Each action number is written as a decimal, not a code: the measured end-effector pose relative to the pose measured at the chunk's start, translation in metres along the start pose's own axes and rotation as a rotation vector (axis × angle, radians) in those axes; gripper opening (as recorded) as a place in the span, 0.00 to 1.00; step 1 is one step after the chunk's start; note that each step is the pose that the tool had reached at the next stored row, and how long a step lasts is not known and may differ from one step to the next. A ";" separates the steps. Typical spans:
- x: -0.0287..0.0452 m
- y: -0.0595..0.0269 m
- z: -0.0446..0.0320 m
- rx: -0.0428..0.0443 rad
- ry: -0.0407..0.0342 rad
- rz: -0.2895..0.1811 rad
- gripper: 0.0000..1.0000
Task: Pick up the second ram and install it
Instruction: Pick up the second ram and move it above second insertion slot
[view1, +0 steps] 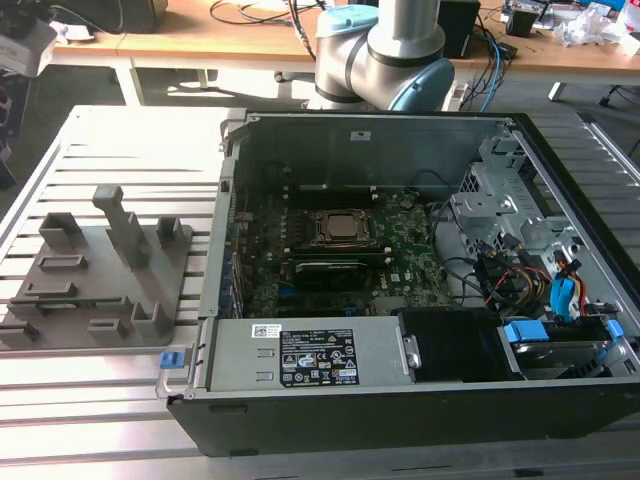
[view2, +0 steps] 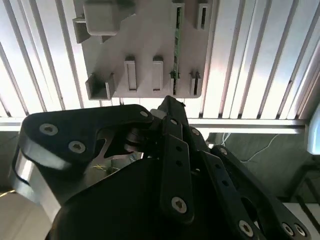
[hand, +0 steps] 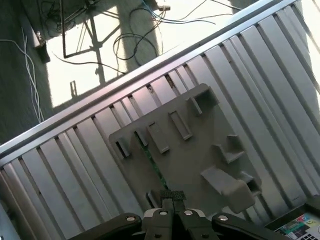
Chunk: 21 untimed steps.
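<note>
Second ram unheld, end effector closed

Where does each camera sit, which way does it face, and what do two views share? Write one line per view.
Exterior view: off the arm, raised, looking down into the open computer case; the arm shows beyond it.
Second wrist view: on the arm, looking down past the gripper at the grey fixture plate.
First wrist view: likewise, past the gripper, from another side.
Shared: both wrist views show the second ram in that plate.
</note>
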<state>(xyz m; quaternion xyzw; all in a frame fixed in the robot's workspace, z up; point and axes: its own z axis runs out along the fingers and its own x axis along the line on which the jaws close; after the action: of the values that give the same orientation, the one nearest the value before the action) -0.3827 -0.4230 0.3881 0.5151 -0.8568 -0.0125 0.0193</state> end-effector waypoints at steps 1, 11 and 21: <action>0.0000 0.0000 0.0000 0.0006 0.0013 -0.031 0.11; 0.0000 0.0000 0.0001 0.0062 0.0128 -0.308 0.11; 0.0000 0.0000 0.0002 0.0075 0.0152 -0.368 0.24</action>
<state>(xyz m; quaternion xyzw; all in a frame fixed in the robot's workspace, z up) -0.3827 -0.4230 0.3879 0.6631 -0.7481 -0.0087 0.0212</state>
